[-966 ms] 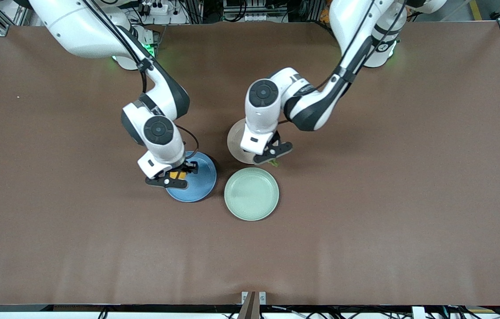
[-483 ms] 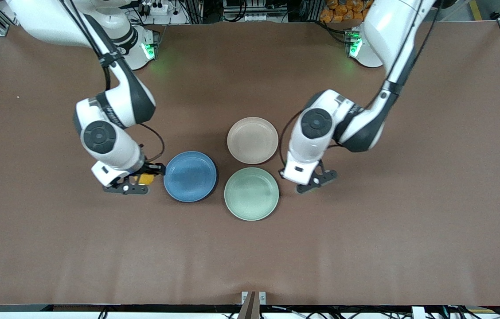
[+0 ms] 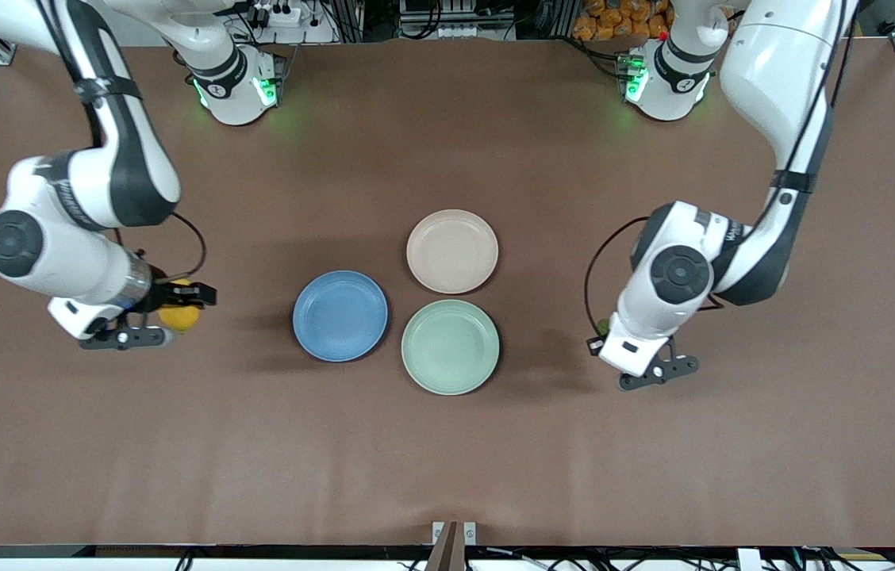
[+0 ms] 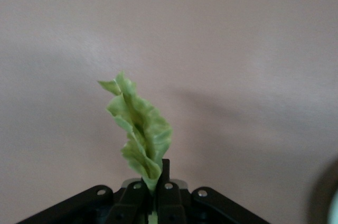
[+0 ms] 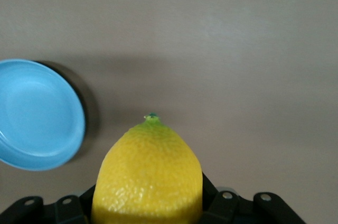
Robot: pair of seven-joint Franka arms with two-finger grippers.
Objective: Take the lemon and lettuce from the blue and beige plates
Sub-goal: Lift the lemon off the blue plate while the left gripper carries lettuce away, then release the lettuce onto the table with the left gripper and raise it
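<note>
My right gripper [image 3: 176, 308] is shut on the yellow lemon [image 3: 180, 317], over bare table toward the right arm's end, well apart from the blue plate [image 3: 340, 316]. In the right wrist view the lemon [image 5: 148, 174] fills the jaws, nub outward, with the blue plate [image 5: 37, 115] off to one side. My left gripper [image 3: 612, 333] is shut on the lettuce [image 3: 603, 325], over bare table toward the left arm's end. The left wrist view shows the wrinkled green lettuce [image 4: 140, 129] pinched at its base by the left gripper [image 4: 157, 184]. The beige plate [image 3: 452, 251] and the blue plate hold nothing.
A pale mint-green plate [image 3: 450, 346], holding nothing, sits beside the blue plate and nearer to the front camera than the beige one. The brown table [image 3: 447, 460] stretches wide around the three plates.
Both arms have swung outward from the plates: the right gripper carried the lemon off the blue plate toward its end, the left carried the lettuce off the beige plate toward its end.
</note>
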